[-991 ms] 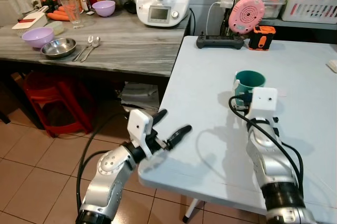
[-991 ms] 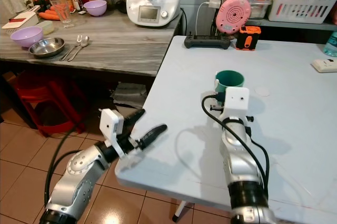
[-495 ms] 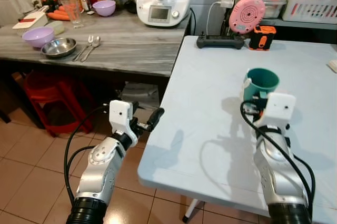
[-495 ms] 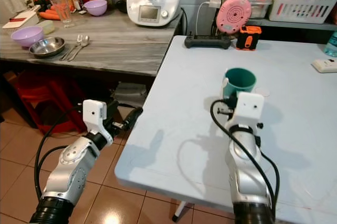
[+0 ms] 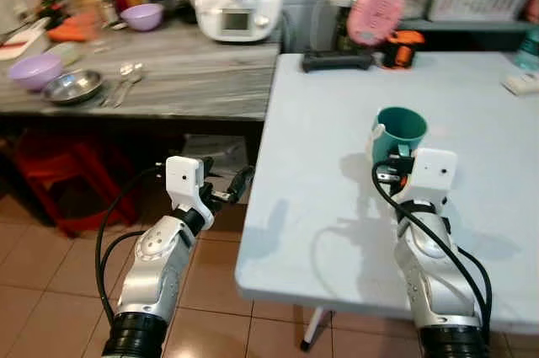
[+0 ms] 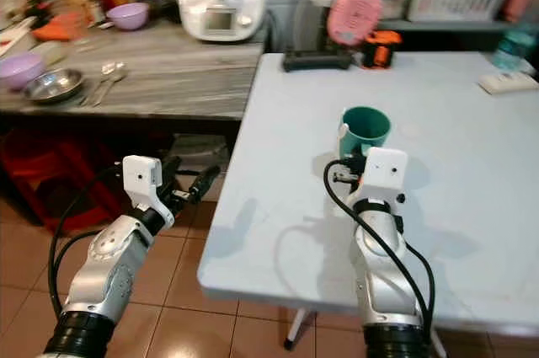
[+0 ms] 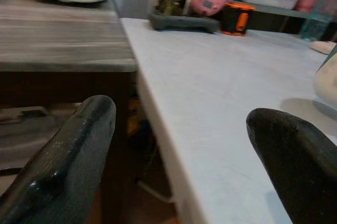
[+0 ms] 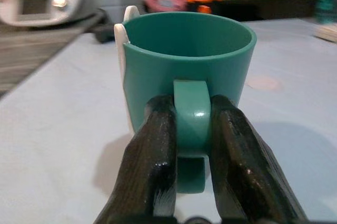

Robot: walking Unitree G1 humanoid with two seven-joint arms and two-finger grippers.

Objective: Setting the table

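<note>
Right gripper [image 8: 192, 129] clamps the handle of the green mug [image 5: 399, 130], mug dead ahead at 12 o'clock over the white table [image 5: 320, 173], while the left gripper [image 7: 184, 145], fingers spread and empty, hangs off the table's edge.

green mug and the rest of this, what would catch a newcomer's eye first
The green mug stands out first, on the pale table with the right gripper shut on its handle. Next comes the left gripper, open and off the table's left edge, above the tiled floor. Behind it, the grey counter holds a steel bowl, a purple bowl and a white kitchen machine.
</note>
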